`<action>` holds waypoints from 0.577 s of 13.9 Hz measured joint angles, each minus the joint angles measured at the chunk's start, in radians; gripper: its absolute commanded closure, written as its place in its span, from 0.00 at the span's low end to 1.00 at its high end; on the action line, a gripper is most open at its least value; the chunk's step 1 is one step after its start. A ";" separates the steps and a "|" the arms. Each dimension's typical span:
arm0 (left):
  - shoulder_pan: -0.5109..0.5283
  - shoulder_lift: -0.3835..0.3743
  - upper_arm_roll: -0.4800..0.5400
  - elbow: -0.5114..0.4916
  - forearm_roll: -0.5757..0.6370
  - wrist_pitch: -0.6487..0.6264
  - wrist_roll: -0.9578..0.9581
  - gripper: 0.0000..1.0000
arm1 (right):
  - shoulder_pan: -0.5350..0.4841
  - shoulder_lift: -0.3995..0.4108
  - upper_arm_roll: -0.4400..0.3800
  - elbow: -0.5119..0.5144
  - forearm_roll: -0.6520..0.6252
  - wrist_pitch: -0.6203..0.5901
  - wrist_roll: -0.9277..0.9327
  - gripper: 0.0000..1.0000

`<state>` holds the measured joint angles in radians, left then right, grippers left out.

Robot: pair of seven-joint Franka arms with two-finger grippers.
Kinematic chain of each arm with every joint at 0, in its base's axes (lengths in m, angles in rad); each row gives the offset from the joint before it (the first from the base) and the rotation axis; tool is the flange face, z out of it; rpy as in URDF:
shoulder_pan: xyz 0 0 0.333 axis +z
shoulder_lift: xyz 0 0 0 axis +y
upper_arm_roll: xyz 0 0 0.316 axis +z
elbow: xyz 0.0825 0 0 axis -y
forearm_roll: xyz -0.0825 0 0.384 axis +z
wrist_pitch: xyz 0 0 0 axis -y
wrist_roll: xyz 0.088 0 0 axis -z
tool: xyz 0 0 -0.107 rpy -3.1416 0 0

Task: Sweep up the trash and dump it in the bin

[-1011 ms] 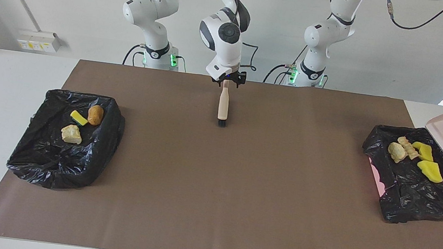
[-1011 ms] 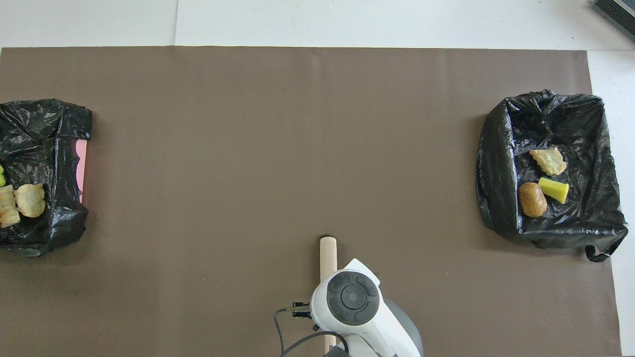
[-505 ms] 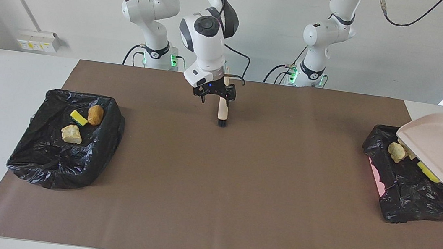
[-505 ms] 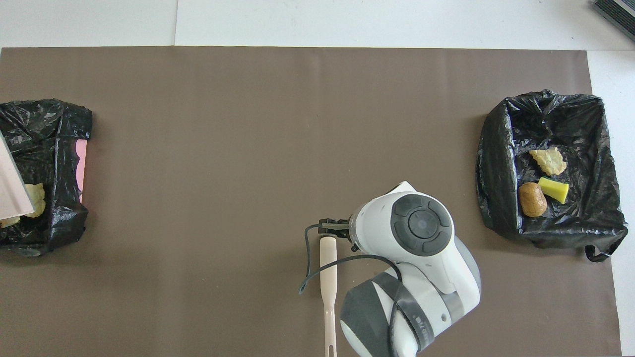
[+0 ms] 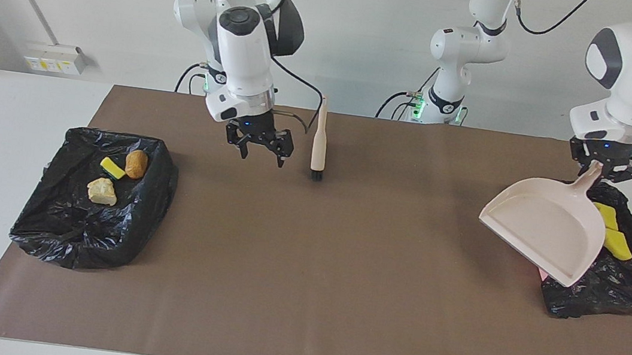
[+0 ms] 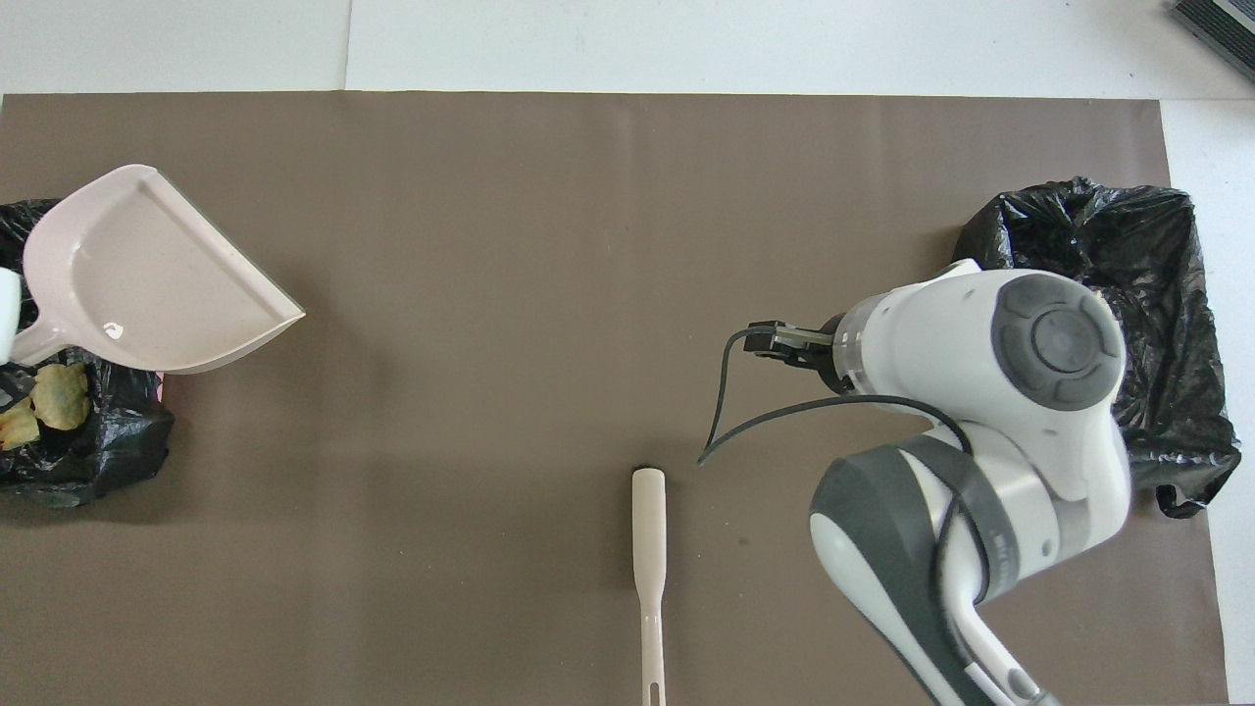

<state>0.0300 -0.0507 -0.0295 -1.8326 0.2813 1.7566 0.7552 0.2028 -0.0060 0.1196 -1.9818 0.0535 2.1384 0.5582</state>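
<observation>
My left gripper point(image 5: 597, 168) is shut on the handle of the pale pink dustpan point(image 5: 545, 230) point(image 6: 147, 275). The pan hangs tilted and empty over the mat-side edge of the black-lined bin point(image 5: 609, 292) at the left arm's end. Yellow trash point(image 5: 611, 229) and tan lumps point(image 6: 59, 397) lie in that bin, partly hidden by the pan. Another bin point(image 5: 86, 234) at the right arm's end holds a yellow scrap point(image 5: 112, 167), a brown lump point(image 5: 136, 163) and a beige lump point(image 5: 102, 191). My right gripper point(image 5: 262, 153) hangs open and empty over the mat, between the brush and this bin.
A beige brush point(image 5: 319, 142) point(image 6: 649, 549) lies flat on the brown mat point(image 5: 304, 272), midway between the bins and close to the robots, its bristled end pointing away from them. In the overhead view the right arm covers part of its bin point(image 6: 1177, 245).
The right gripper let go of the brush, opened and swung toward the bin at its own end. The left arm carried the dustpan in over its bin toward the mat.
</observation>
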 measured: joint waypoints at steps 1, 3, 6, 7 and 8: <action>-0.050 0.000 -0.001 -0.014 -0.030 0.000 -0.106 1.00 | -0.031 -0.009 -0.001 0.012 0.000 -0.015 -0.033 0.00; -0.135 0.006 -0.003 -0.039 -0.098 0.001 -0.286 1.00 | -0.080 -0.034 -0.003 0.028 0.000 -0.055 -0.093 0.00; -0.265 0.036 -0.002 -0.049 -0.145 0.055 -0.533 1.00 | -0.129 -0.067 -0.004 0.084 -0.004 -0.159 -0.164 0.00; -0.311 0.050 -0.003 -0.049 -0.170 0.083 -0.613 1.00 | -0.137 -0.073 -0.004 0.116 -0.017 -0.203 -0.172 0.00; -0.357 0.063 -0.003 -0.048 -0.196 0.104 -0.686 1.00 | -0.141 -0.077 -0.004 0.149 -0.037 -0.247 -0.172 0.00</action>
<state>-0.3268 0.0124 -0.0326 -1.8806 0.0851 1.8609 0.0696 0.0613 -0.0828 0.1153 -1.8325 0.0162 1.8912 0.3858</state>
